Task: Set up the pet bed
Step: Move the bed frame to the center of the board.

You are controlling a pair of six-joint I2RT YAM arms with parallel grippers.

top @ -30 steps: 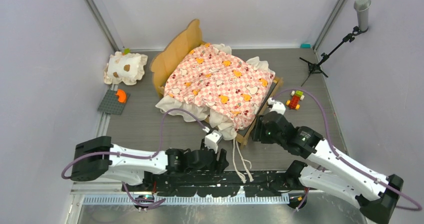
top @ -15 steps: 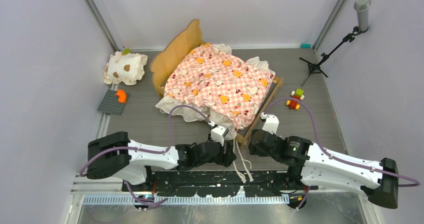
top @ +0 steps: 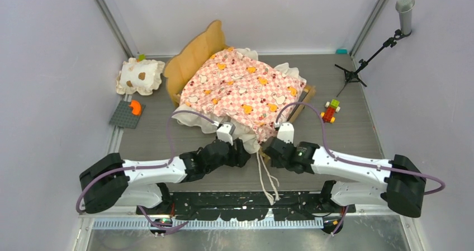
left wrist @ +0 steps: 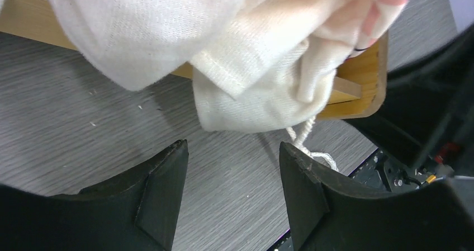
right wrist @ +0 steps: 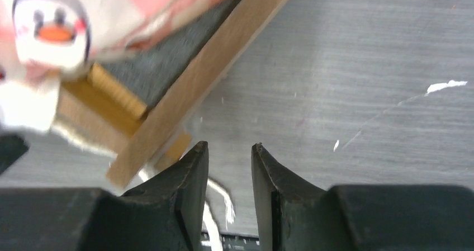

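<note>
The pet bed [top: 240, 97] carries a pink-and-white checkered blanket [top: 258, 88] printed with orange and white animals and edged by a cream ruffle [top: 193, 118]. Its headboard [top: 194, 60] is light wood. The pillow [top: 140, 76] is cream with brown spots. A dark grey baseplate [top: 124, 117] bears an orange piece [top: 134, 107]. The table [top: 358, 128] is grey wood-grain.

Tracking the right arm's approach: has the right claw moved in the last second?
Yes. The right claw has come down at the near corner of the pet bed.
</note>
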